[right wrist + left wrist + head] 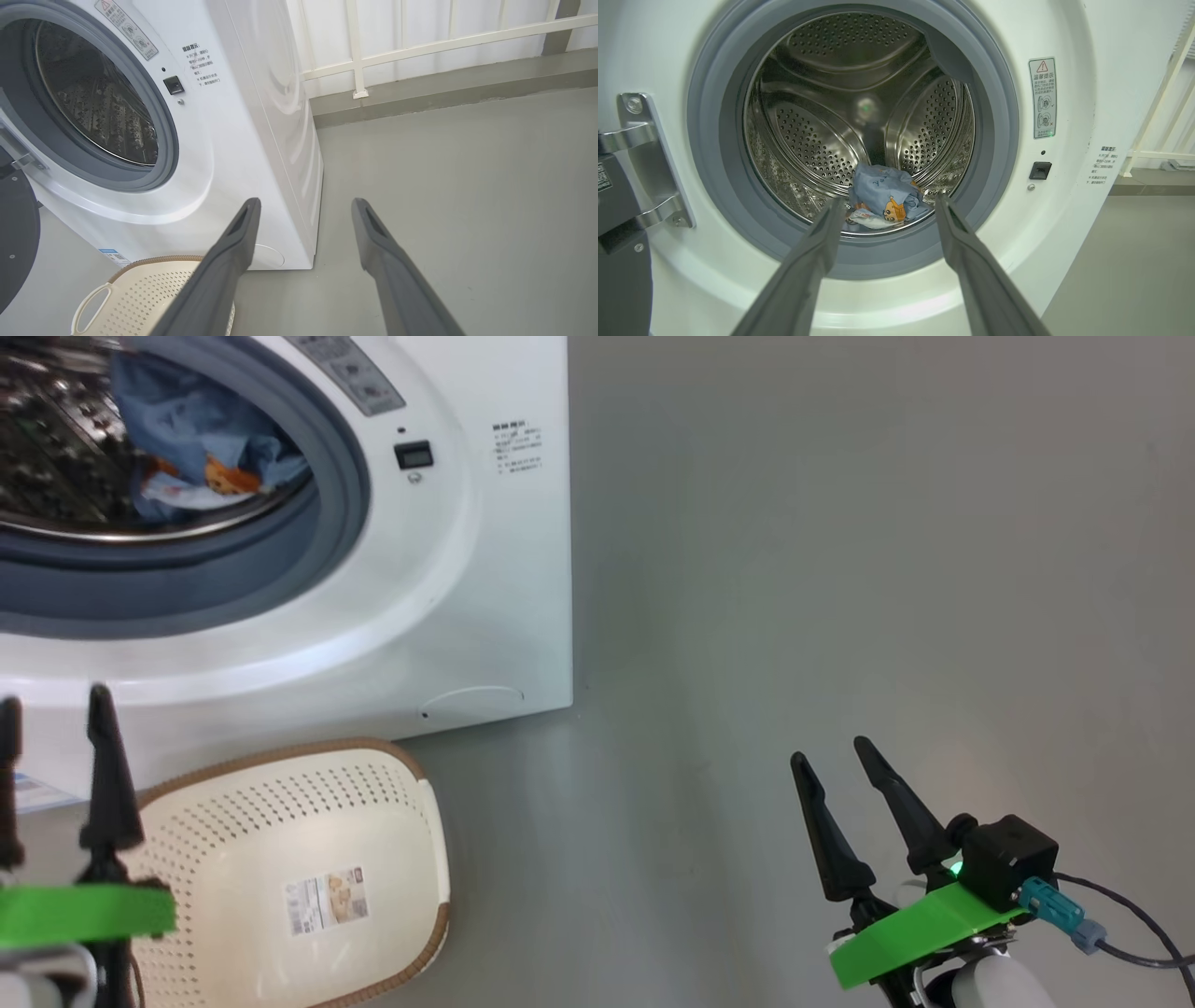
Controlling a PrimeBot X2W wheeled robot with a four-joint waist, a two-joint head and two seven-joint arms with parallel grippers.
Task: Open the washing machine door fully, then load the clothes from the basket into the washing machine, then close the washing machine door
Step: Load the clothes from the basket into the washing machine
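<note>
The washing machine [448, 569] stands with its drum uncovered. Light-blue clothes [201, 439] with an orange print lie bunched at the drum's bottom front [885, 196]. The washing machine door [14, 247] is swung out to the left, its metal hinge [644, 158] showing. On the floor in front sits the cream basket [233, 821], with just a label sticker on its bottom. My left gripper [51, 709] hovers open over the basket's left side, pointing at the drum mouth [891, 201]. My right gripper [829, 753] is open over bare floor to the machine's right [306, 204].
Grey floor [840, 569] stretches to the right of the machine. A white railing [355, 51] and a low kerb run along the back behind the machine. The basket [140, 298] lies close against the machine's lower front.
</note>
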